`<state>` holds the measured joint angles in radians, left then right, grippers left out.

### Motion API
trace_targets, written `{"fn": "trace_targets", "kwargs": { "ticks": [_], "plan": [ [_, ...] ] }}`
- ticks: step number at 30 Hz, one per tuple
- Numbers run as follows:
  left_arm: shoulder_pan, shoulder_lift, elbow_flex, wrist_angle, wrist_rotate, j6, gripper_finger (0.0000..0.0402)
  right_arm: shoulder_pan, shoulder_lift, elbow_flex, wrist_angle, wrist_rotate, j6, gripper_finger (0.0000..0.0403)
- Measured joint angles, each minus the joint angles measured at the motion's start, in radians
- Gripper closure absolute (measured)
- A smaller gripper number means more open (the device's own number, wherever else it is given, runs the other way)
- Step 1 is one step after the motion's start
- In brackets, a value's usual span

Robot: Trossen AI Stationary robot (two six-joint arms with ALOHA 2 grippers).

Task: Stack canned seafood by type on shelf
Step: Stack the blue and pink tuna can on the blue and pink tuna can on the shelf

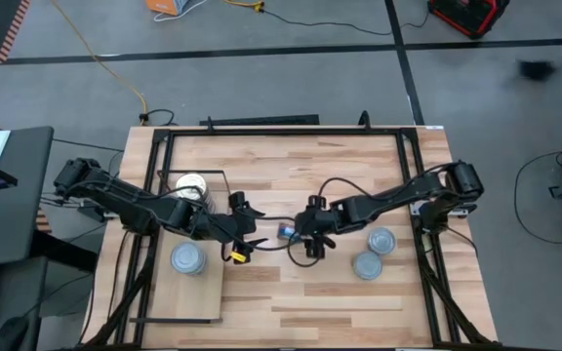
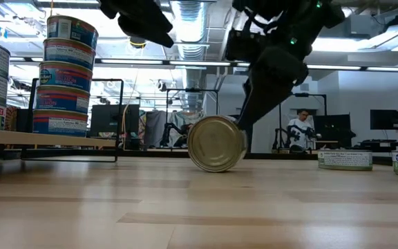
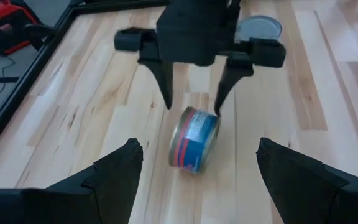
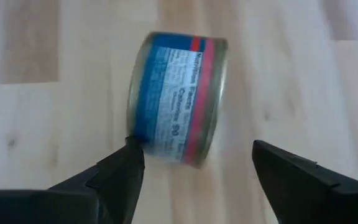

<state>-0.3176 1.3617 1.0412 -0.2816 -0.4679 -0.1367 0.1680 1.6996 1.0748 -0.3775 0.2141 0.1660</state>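
The wooden table (image 1: 291, 292) is made of long pale planks. On its left side lies a flat pale board (image 1: 185, 292), the shelf, with tins stacked on it. Near the middle of the table a blue and red tin (image 1: 286, 231) lies on its side. On the right side three more tins (image 1: 374, 253) sit flat, two of them close together

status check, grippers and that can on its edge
Right gripper open over the blue can, on its edge between arms. Left gripper open, facing it. Nothing blocking.
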Motion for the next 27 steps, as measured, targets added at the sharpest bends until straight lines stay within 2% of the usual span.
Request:
{"fn": "trace_targets", "kwargs": {
  "ticks": [2, 9, 13, 21, 27],
  "plan": [
    [0.000, 0.000, 0.000, -0.014, 0.000, -0.004, 0.0097, 0.013, 0.007, 0.000, 0.011, 0.050, 0.003, 0.0076],
    [0.000, 0.000, 0.000, -0.036, 0.000, -0.008, 0.0097, 0.048, 0.023, 0.000, 0.048, 0.090, 0.034, 0.0074],
    [0.000, 0.000, 0.000, -0.051, 0.001, -0.015, 0.0097, 0.056, 0.022, 0.000, 0.054, 0.178, 0.018, 0.0074],
    [0.000, 0.000, 0.000, -0.053, -0.004, -0.008, 0.0097, 0.042, 0.022, 0.000, 0.241, 0.175, -0.151, 0.0074],
    [0.000, 0.000, 0.000, -0.073, -0.005, -0.026, 0.0097, 0.002, 0.054, 0.001, 0.384, 0.052, -0.188, 0.0074]
  ]
}}
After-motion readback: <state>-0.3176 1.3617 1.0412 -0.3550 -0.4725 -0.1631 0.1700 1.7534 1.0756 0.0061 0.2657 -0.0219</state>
